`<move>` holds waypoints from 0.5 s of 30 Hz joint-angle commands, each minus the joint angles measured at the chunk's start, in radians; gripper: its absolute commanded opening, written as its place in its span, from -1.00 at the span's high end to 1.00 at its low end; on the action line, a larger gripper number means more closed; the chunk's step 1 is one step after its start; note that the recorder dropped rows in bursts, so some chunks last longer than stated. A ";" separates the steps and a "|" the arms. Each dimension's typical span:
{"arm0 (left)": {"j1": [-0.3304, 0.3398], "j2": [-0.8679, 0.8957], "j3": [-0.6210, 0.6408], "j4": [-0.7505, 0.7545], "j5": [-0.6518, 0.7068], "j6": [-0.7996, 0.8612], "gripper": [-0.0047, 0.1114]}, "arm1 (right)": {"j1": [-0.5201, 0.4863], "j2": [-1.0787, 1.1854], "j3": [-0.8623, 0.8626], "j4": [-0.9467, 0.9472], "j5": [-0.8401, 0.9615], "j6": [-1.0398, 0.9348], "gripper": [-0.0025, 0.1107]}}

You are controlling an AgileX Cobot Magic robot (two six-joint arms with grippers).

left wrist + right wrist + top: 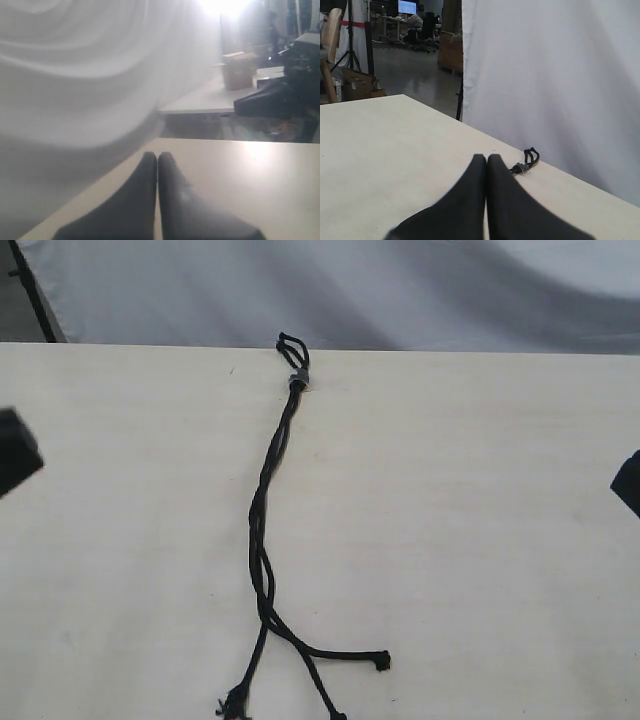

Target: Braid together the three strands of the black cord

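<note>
The left pincer (157,156) is clenched on nothing, black fingers pressed together over the pale wooden table (480,540); the right pincer (486,157) is likewise clenched and empty; the thin black woven cord (283,435) lies between them, well apart from both, its small grey band (521,168) ahead of the right pincer; the three strands (260,565) are loosely intertwined, tips splayed.

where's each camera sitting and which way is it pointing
Exterior: above the table, looking down along the black cord; dark arm parts at both side edges.
Left wrist: behind the shut left gripper, facing the white backdrop; no cord.
Right wrist: behind the shut right gripper, facing the cord's looped end.
Shared: exterior and right wrist both show that looped end.
</note>
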 commanded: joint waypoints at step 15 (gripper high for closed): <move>-0.171 -0.370 0.289 -0.009 -1.115 -0.113 0.89 | 0.000 -0.005 0.001 -0.009 -0.012 0.000 0.95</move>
